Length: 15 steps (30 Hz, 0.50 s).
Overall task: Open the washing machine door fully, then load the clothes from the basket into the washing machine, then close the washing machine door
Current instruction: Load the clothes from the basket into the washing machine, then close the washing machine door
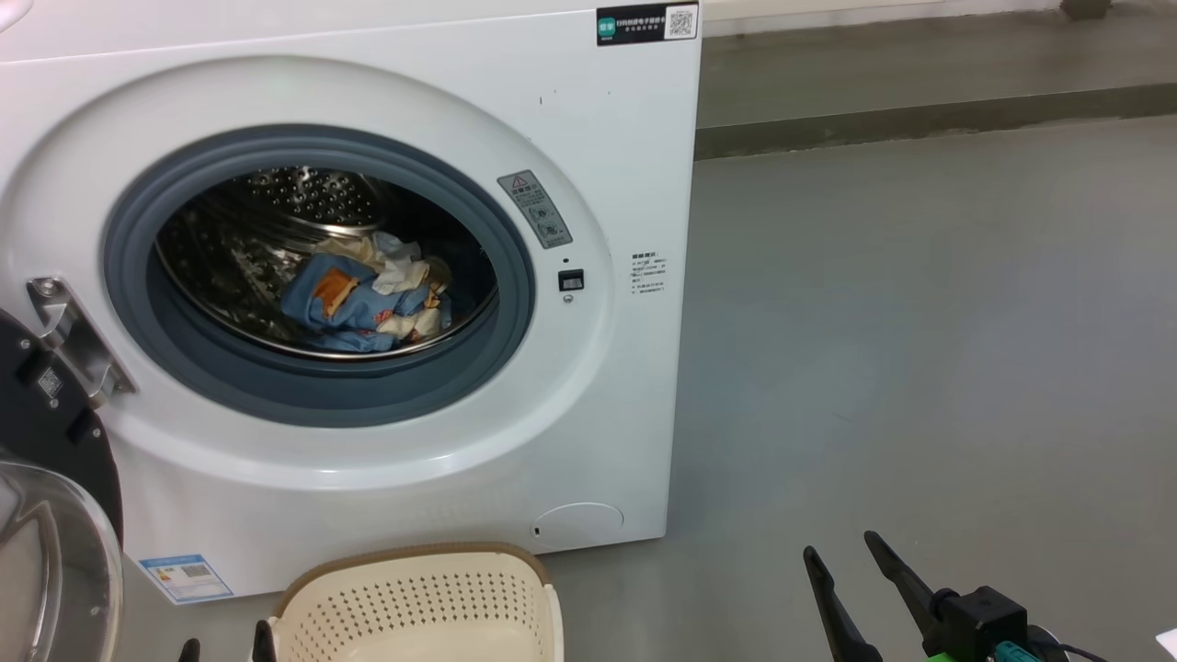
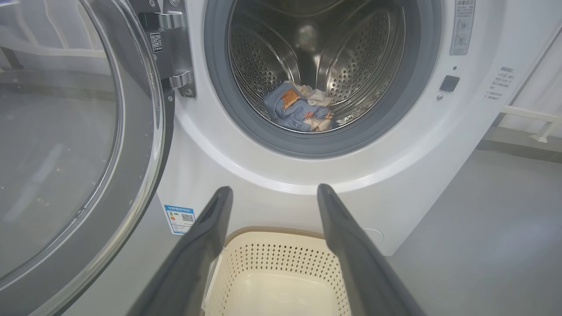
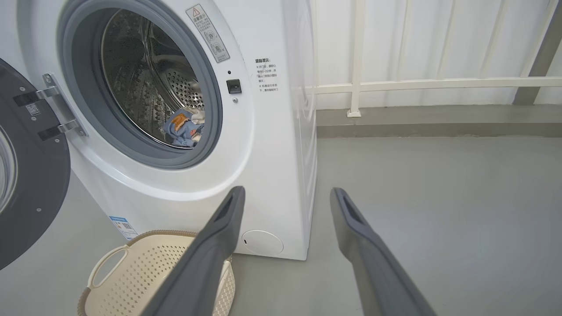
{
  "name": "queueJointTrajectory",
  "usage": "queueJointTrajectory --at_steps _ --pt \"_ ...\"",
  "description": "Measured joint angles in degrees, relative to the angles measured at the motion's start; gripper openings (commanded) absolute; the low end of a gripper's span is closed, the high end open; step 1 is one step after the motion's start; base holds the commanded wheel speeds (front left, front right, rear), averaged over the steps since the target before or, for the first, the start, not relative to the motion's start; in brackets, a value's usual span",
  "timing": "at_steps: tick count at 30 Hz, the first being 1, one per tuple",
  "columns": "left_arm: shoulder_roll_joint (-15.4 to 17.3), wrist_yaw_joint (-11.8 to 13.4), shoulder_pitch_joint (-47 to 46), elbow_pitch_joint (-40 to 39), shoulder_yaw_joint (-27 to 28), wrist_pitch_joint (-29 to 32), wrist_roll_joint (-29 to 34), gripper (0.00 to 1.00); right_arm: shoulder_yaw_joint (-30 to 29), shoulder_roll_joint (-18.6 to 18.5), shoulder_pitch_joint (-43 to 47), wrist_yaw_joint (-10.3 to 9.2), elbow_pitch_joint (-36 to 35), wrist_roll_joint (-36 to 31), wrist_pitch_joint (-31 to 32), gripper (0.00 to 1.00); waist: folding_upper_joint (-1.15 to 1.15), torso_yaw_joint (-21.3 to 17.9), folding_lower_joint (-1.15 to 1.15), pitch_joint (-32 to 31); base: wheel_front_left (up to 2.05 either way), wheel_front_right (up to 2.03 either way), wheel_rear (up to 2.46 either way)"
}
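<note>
Clothes [image 1: 363, 299] lie low in the drum [image 1: 303, 198] — door [image 2: 66, 145] stands wide, basket [image 1: 423, 602] empty. Left end effector [image 2: 274, 189] and right end effector [image 3: 285, 191] gape, holding nothing. Risk: closing door may clip the basket nearby.

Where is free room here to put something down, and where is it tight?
The grey floor right of the washing machine is bare. In front it is tight: the basket stands close to it, the open door on the left.
</note>
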Motion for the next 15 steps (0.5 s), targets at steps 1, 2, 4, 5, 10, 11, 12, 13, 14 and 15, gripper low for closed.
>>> queueJointTrajectory --at_steps 1,2,4,5,10,11,12,13,14,15 --pt "0.0 0.0 0.0 0.0 0.1 0.0 0.0 1.00 0.0 0.0 0.0 0.00 0.0 0.0 0.0 1.00 0.00 0.0 0.00 0.0 0.00 0.00 0.00" --pt "-0.1 0.0 0.0 0.0 0.2 0.0 0.0 1.00 -0.1 0.0 0.0 0.00 0.0 0.0 0.0 1.00 0.00 0.1 0.00 0.1 0.00 0.00 0.00" --pt "-0.1 0.0 0.0 0.1 0.4 0.0 0.1 1.00 -0.1 0.0 0.0 0.00 0.0 0.0 0.0 1.00 0.00 0.1 0.00 0.1 0.00 0.00 0.00" --pt "-0.1 -0.1 0.0 0.2 0.4 0.0 0.2 1.00 -0.1 0.0 0.0 0.00 0.0 0.0 0.0 1.00 0.00 0.1 0.00 0.1 0.00 0.00 0.00" --pt "-0.2 -0.3 0.0 0.2 0.5 0.0 0.2 1.00 -0.2 0.0 0.0 0.00 0.0 0.0 0.0 1.00 0.00 0.1 0.00 0.2 0.00 0.00 0.00" --pt "-0.2 -0.3 0.0 0.2 0.5 0.0 0.2 1.00 -0.2 0.0 0.0 0.00 0.0 0.0 0.0 1.00 0.00 0.1 0.00 0.3 0.00 0.00 0.00" --pt "-0.2 -0.3 0.0 0.2 0.6 0.0 0.2 1.00 -0.2 0.0 0.0 0.00 0.0 0.0 0.0 1.00 0.00 0.1 0.00 0.3 0.00 0.00 0.00" --pt "-0.2 -0.3 -0.1 0.2 0.6 0.0 0.3 1.00 -0.2 0.0 0.0 0.00 0.0 0.0 0.0 1.00 0.00 0.1 0.00 0.3 0.00 0.00 0.00" --pt "-0.2 -0.3 -0.1 0.2 0.6 0.0 0.3 1.00 -0.2 0.0 0.0 0.00 0.0 0.0 0.0 1.00 0.00 0.1 0.00 0.4 0.00 0.00 0.00" --pt "-0.2 -0.3 -0.2 0.2 0.6 0.0 0.3 1.00 -0.2 0.0 0.0 0.00 0.0 0.0 0.0 1.00 0.00 0.1 0.00 0.4 0.00 0.00 0.00"
